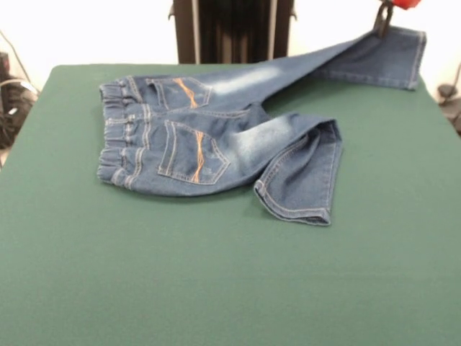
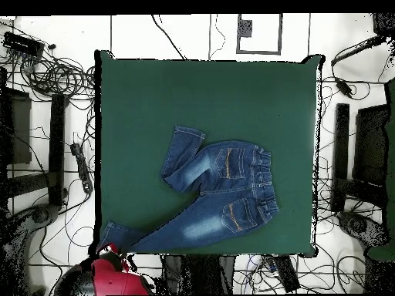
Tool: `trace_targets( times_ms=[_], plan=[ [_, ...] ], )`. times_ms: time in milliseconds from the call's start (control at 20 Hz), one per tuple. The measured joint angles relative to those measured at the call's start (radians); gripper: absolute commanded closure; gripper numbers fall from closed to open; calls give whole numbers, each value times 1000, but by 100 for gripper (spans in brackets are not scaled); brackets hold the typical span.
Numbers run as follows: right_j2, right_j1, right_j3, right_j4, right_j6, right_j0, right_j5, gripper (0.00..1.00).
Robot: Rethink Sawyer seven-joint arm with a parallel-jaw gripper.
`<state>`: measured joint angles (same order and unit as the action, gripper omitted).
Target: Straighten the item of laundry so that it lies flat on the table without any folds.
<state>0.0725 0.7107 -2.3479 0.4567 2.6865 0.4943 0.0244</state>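
The jeans [image 1: 216, 137] lie back-pockets-up on the green worktop [image 1: 216, 288]; one leg is folded under, the other stretched to a worktop corner. The tool [image 1: 383, 20] is clamped on that leg's hem. Pull outward at low height, then lay the hem flat before releasing. No legible labels.

One pair of jeans [image 1: 216, 137]; one table [image 1: 216, 288]; one tool [image 1: 382, 21]

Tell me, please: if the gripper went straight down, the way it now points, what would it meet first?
Most likely the jeans. The gripper already sits at the hem of the stretched-out leg, near the corner of the table. Below that denim would come the green cloth or the table's edge; depth is unclear here.
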Motion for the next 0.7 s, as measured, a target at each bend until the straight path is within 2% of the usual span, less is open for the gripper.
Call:
trace_targets(
  times_ms=[250, 550, 700],
  plan=[
    [-1, -32, 1, 0, 0, -30, 0, 100],
    [1, -127, 36, 1, 0, -108, 0, 100],
    [18, -231, 114, 0, 0, -141, 0, 100]
  ],
)
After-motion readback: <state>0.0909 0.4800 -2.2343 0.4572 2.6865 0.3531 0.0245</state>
